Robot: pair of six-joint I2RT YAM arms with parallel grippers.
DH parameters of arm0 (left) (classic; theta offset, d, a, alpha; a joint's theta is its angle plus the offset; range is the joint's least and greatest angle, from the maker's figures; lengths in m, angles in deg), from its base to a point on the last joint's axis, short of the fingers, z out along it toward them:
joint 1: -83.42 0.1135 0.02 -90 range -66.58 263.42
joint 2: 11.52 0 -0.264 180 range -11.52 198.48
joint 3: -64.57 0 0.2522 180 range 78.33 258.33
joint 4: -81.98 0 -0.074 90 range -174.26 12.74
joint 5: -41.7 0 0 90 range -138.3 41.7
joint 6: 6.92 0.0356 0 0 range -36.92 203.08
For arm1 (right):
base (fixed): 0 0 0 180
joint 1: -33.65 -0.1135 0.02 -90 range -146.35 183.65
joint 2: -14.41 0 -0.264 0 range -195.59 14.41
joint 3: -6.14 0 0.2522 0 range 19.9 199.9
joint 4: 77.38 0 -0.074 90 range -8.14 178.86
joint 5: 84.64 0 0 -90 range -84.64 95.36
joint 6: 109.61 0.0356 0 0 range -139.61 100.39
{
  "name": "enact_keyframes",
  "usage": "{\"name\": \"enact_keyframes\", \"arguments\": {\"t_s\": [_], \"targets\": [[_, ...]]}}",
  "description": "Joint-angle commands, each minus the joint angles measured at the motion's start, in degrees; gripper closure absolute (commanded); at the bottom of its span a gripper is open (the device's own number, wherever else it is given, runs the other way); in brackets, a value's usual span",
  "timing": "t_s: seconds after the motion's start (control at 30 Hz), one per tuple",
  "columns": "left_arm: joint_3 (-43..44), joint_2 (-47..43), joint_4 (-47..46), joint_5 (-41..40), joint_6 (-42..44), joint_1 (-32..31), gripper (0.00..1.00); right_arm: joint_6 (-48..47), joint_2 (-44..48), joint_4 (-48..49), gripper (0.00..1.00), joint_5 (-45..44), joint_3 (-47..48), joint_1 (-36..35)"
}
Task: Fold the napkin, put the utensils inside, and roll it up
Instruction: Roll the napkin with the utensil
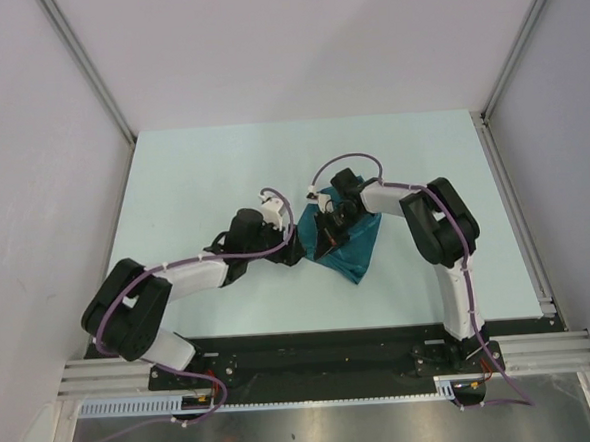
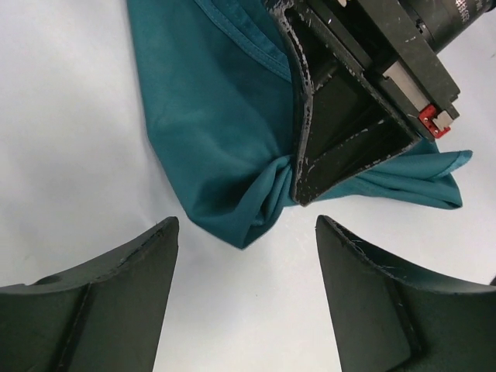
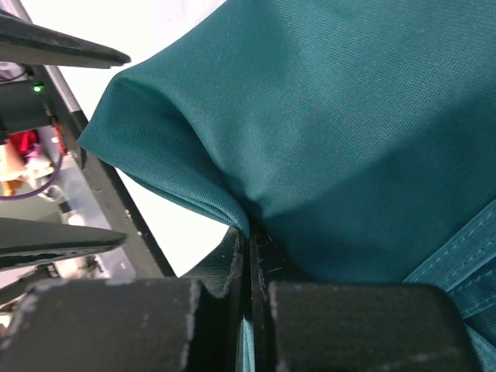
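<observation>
Teal soft woven napkin (image 2: 217, 124): light, limp, slippery sheen. Right hand (image 3: 246, 256) is pinching a bunched fold; left hand (image 2: 244, 256) is spread nearby. Grip hems or corners.

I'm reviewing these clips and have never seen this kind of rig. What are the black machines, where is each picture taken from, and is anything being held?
The black machines are two robot arms bolted at the table's near edge, each ending in a two-finger gripper. The wide picture looks down from above and behind them; the other two come from cameras on the wrists. A teal napkin lies bunched on the table. The right gripper is shut on a fold of it, seen close in its own camera and from the left wrist. The left gripper is open beside the cloth, holding nothing. No utensils show in any view.
</observation>
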Motion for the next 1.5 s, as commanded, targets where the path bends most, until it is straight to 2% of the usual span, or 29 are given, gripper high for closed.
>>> {"name": "enact_keyframes", "arguments": {"t_s": [0.0, 0.2, 0.57, 0.67, 0.77, 0.8, 0.87, 0.9, 0.97, 1.0, 1.07, 1.1, 1.2, 1.37, 1.47], "targets": [[4.52, 2.43, -1.77, -2.44, 2.48, -0.6, 0.26, -0.13, -3.11, -3.29, 1.0, -0.71, 1.19, 0.86], [5.75, 4.1, -1.68, -3.67, 2.21, -0.69, 0.37, -0.22, -4.08, -3.64, 1.0, -0.09, 1.63, 1.57], [7.33, 6.39, 0.78, -2.79, 1.86, -0.69, 0.45, 0.13, -4.44, -3.64, 1.0, -0.09, 1.9, 2.45], [7.51, 6.83, 0.96, -2.44, 1.78, -0.69, 0.57, 0.3, -4.26, -3.46, 1.0, -0.18, 1.81, 2.8], [8.65, 8.14, 2.45, -2.52, 1.43, -0.6, 0.75, 0.66, -3.12, -2.94, 1.0, -0.53, 1.46, 2.97], [9.52, 8.5, 3.15, -2.7, 1.34, -0.69, 0.88, 1.09, -2.77, -2.67, 1.0, -0.62, 1.46, 2.89], [11.45, 9.29, 5.96, -3.75, 0.98, -0.6, 1.0, 1.8, -1.19, -2.32, 0.99, -0.97, 1.37, 3.15], [12.07, 9.55, 6.92, -3.67, 0.98, -0.6, 1.0, 1.89, -0.57, -2.23, 0.93, -1.15, 1.46, 3.24], [13.39, 10.6, 9.47, -3.15, 0.55, -0.6, 1.0, 2.24, 1.44, -1.79, 0.88, -1.32, 1.37, 3.24], [15.23, 11.22, 10.61, -2.79, 0.37, -0.6, 1.0, 2.5, 2.15, -1.71, 0.79, -1.5, 1.46, 3.33], [17.17, 13.14, 14.22, -2.27, -0.07, -0.52, 1.0, 2.42, 3.73, -1.7, 0.71, -2.29, 1.37, 3.33], [18.83, 13.59, 15.88, -2.26, -0.24, -0.6, 1.0, 2.15, 5.48, -1.71, 0.64, -2.55, 1.02, 3.33], [21.57, 15.26, 20.28, -1.74, -0.95, -0.26, 1.0, 1.8, 10.13, -0.05, 0.53, -4.65, -1.16, 3.33], [24.29, 17.55, 22.67, 1.86, -2.44, 1.15, 1.0, -0.83, 16.91, 5.4, 0.44, -10.98, -7.93, 2.19], [24.74, 17.99, 22.75, 3.27, -3.23, 1.94, 1.0, -1.72, 21.04, 11.81, 0.37, -15.29, -13.99, 0.08]]}}
